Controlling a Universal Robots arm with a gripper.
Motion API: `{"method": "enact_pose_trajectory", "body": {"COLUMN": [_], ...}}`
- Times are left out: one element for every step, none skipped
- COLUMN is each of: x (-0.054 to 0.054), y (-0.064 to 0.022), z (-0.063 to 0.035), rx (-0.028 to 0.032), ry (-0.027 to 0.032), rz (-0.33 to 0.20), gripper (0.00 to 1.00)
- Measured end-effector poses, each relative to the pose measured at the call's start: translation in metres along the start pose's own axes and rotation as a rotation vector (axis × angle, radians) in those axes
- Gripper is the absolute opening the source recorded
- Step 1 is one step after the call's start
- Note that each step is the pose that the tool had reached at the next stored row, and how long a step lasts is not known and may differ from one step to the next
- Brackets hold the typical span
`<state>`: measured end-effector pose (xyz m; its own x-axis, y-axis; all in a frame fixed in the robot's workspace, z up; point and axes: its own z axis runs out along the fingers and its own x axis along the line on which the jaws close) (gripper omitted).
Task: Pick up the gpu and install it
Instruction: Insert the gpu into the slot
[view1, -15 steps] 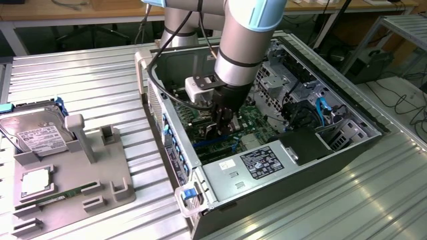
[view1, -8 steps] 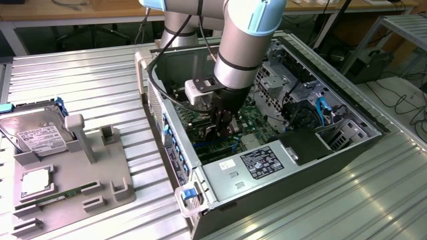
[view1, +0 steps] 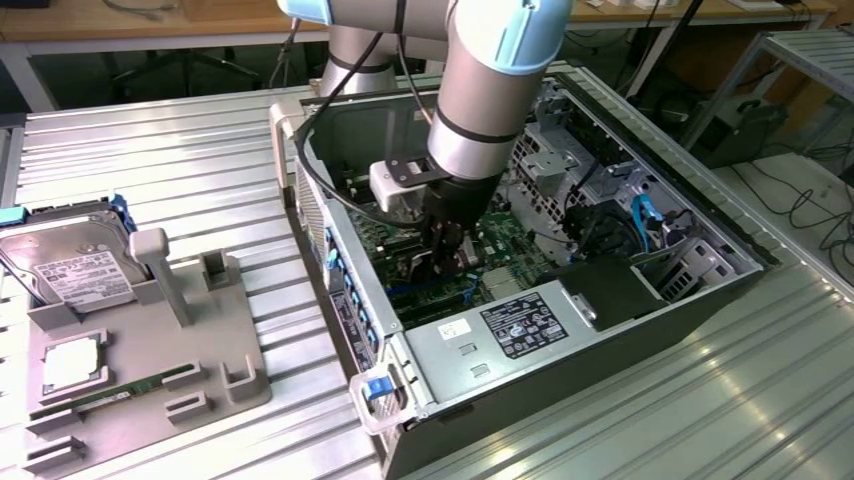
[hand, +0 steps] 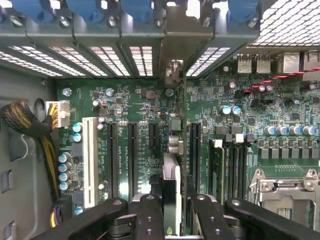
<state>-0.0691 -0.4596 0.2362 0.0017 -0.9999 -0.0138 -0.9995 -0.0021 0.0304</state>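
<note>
The silver-and-blue robot arm (view1: 487, 90) reaches steeply down into the open black computer case (view1: 587, 300). Its black gripper (hand: 172, 210) is clenched on the thin dark gpu card (hand: 171, 185), held edge-on over the green motherboard (hand: 145, 150), among its black slots.

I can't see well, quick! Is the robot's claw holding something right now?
Gripper: closed on the gpu, holding it upright above the motherboard.

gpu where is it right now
The gpu stands on edge in the end effector, inside the computer case, over the motherboard's expansion slots.
</note>
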Motion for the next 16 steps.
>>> {"method": "enact_pose_trajectory", "body": {"x": [0.0,0.0,0.0001,0.0001,0.0,-0.0001,-0.0001,-0.0001,-0.0001,-0.0001,-0.0001,-0.0007,-0.0004,-0.0003,-0.0001,-0.0002], "y": [0.0,-0.0001,-0.0001,-0.0001,-0.0001,-0.0001,-0.0001,-0.0001,-0.0001,-0.0001,-0.0001,-0.0003,-0.0002,-0.0001,-0.0001,-0.0001], "z": [0.002,0.0035,0.0051,0.006,0.0062,0.0065,0.0065,0.0065,0.0065,0.0065,0.0065,0.0082,0.0077,0.0072,0.0057,0.0046], "rx": [0.0,-0.0004,-0.0004,-0.0002,-0.0001,0.0,0.0001,0.0001,0.0001,0.0001,0.0001,0.0017,0.0011,0.0009,-0.0004,0.0004], "ry": [-0.0002,0.0006,0.0009,0.0005,0.0001,-0.0005,-0.0006,-0.0007,-0.0006,-0.0006,-0.0007,-0.0055,-0.0031,-0.0023,0.0004,-0.0013], "rz": [0.0,0.0,0.0,0.0,0.0,0.0,0.0,0.0,0.0,0.0,0.0,0.0,0.0,0.0,0.0,0.0], "gripper": [0.27,0.27,0.27,0.27,0.27,0.27,0.27,0.27,0.27,0.27,0.27,0.28,0.28,0.28,0.34,0.34]}}
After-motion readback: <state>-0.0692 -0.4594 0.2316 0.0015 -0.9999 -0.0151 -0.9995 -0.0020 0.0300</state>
